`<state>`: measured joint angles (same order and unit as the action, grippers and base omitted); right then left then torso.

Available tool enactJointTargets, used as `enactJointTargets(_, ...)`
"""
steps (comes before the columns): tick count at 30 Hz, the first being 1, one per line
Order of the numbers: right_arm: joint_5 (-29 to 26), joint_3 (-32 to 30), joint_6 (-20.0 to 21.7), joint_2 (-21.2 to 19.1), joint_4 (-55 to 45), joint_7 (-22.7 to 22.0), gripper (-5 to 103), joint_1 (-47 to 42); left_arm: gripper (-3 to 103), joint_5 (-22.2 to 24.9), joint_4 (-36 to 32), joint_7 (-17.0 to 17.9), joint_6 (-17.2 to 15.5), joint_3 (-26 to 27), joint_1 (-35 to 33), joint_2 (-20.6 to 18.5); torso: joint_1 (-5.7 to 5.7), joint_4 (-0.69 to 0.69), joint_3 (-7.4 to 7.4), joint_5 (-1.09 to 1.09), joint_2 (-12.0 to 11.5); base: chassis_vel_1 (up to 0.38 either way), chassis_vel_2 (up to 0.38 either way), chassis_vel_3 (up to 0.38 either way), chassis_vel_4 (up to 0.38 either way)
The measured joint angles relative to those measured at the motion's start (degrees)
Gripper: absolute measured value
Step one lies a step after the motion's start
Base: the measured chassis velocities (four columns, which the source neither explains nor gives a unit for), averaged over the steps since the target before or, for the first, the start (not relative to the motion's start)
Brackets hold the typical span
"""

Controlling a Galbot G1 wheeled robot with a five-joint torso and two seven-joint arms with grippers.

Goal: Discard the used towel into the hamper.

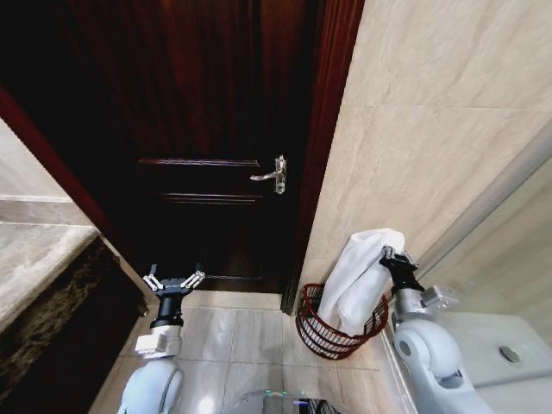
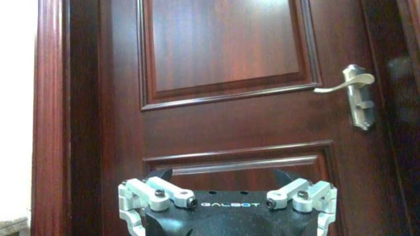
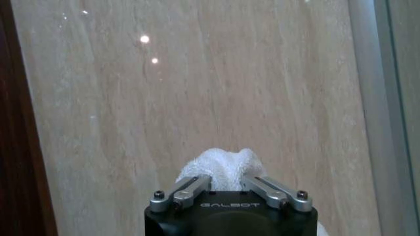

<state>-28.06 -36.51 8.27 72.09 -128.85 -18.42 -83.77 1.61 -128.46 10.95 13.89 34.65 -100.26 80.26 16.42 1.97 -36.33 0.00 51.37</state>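
Right gripper (image 1: pixel 396 256): clamped on the top of the white towel (image 1: pixel 362 280), at 4 o'clock in head view.
Towel: long axis near vertical, leaning; lower end inside the hamper (image 1: pixel 326 334).
Hamper: on floor tiles against the wall; towel hides its far rim.
Left gripper (image 1: pixel 173 281): spread wide, empty, facing the door panels.
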Motion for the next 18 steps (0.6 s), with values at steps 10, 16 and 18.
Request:
enactJointTargets(10,-0.7,-0.6,-1.1,-0.9,4.1,2.1,5,1.2,100,-0.8,0.2,0.4,0.1,-1.1,0.1,0.1,-1.22,0.0,1.51,0.01,-2.8,0.0,0.0,0.0,0.0)
enactJointTargets(16,-0.8,-1.5,-2.2,-0.5,5.6,4.6,5,0.7,100,-0.8,0.0,0.4,0.1,-0.7,0.1,0.2,-1.79,0.0,2.25,0.01,-4.1,0.0,0.0,0.0,0.0)
enactJointTargets(18,-0.9,-1.7,-2.6,-0.2,5.8,5.7,5,-0.1,100,-0.8,0.0,0.4,0.1,-0.5,0.1,0.2,-2.06,0.0,2.64,0.0,-4.8,0.0,0.0,0.0,0.0)
